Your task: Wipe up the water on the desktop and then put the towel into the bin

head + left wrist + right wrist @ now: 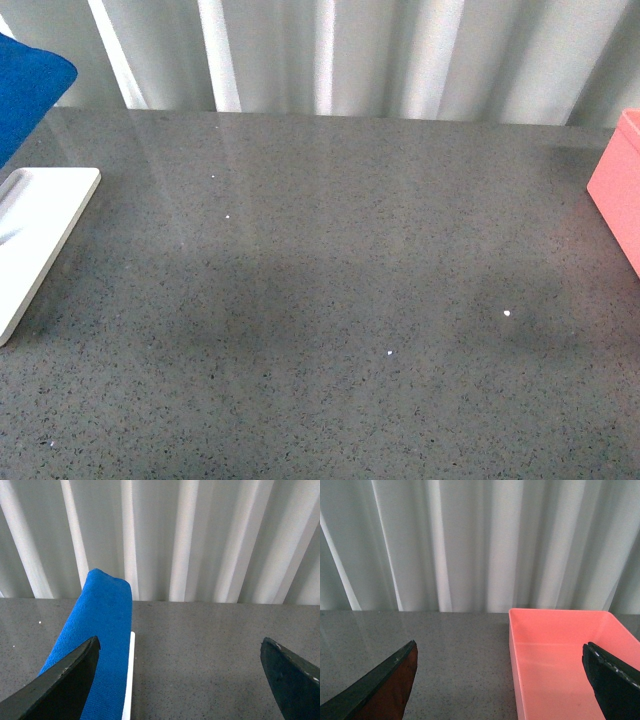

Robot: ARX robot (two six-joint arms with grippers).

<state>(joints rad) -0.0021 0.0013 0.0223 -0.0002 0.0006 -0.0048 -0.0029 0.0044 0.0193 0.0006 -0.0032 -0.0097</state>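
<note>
Left gripper (180,641) and right gripper (500,647) both spread, empty; towel (102,620) sits beside one left jaw, so closing now probably misses.

The left gripper (180,644) has its jaws spread wide. One dark, wedge-shaped finger (65,685) shows at one lower corner of the left wrist view and the other (292,677) at the opposite corner, with a broad gap between the tips. The right gripper (500,647) is the same, its jaws far apart and its two black fingers (375,690) sitting at the lower corners of the right wrist view. Both grippers point forward, about level, held above the surface (200,655) and gripping nothing.
</note>
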